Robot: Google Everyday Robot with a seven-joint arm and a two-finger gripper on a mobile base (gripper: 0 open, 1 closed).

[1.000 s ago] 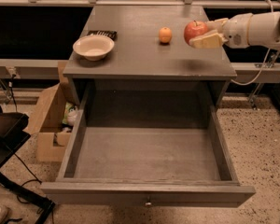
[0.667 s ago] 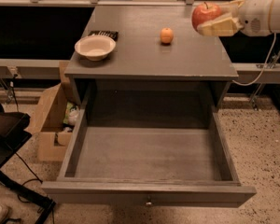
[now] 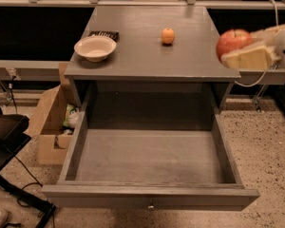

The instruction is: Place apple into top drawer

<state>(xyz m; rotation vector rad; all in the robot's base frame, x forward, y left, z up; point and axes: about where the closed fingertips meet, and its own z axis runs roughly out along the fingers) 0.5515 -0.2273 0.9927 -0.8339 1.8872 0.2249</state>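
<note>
The red apple [image 3: 233, 42] with a yellowish patch is held in the air at the right edge of the grey cabinet top, above its front right corner. My gripper [image 3: 244, 53] is shut on the apple, with pale fingers [image 3: 249, 58] under and beside it; the arm comes in from the right. The top drawer [image 3: 149, 198] is pulled wide open below and in front, wide and shallow, with a small metal knob [image 3: 151, 206] at its front centre. Nothing lies inside it.
On the cabinet top [image 3: 147, 56] sit a small orange fruit [image 3: 167, 35], a white bowl [image 3: 95, 48] and a dark flat packet [image 3: 104, 33]. A cardboard box [image 3: 50, 127] stands on the floor at left, beside a black stand [image 3: 9, 146].
The gripper has carried the apple off the cabinet top, first up and then forward and right toward the front right corner. The drawer and other objects have not moved.
</note>
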